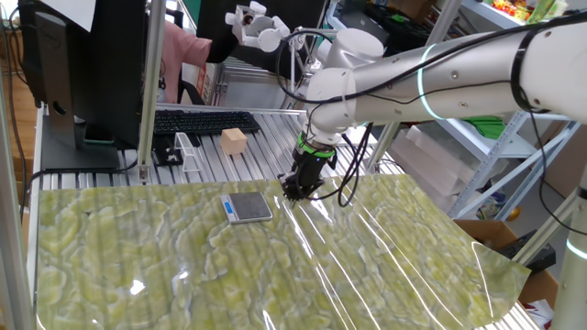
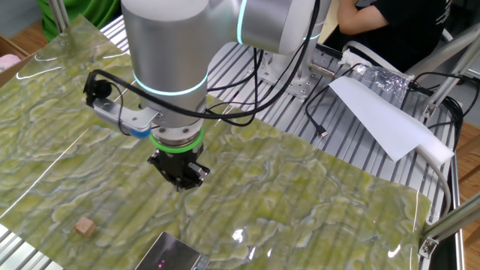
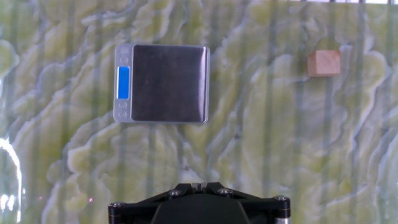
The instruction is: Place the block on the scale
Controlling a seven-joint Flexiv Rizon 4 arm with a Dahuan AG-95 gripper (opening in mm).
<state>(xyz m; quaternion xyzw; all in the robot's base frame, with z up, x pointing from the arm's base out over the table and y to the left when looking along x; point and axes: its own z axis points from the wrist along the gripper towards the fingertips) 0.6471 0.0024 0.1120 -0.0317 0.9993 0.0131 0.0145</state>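
Nothing readable anywhere, honestly. The scale (image 3: 163, 83) has a blue display strip but no digits show on it, and the buttons beside it are too small to make out. No labels or brand marks legible on the arm (image 1: 431, 78) either.

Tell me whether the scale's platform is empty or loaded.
Empty. In the hand view the scale shows a bare metal platform, and the block lies apart on the green mat.

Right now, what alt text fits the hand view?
A small pocket scale with a bare silver platform lies on a green marbled mat; a tiny wooden block sits apart, to its right. The hand's dark base fills the bottom edge.
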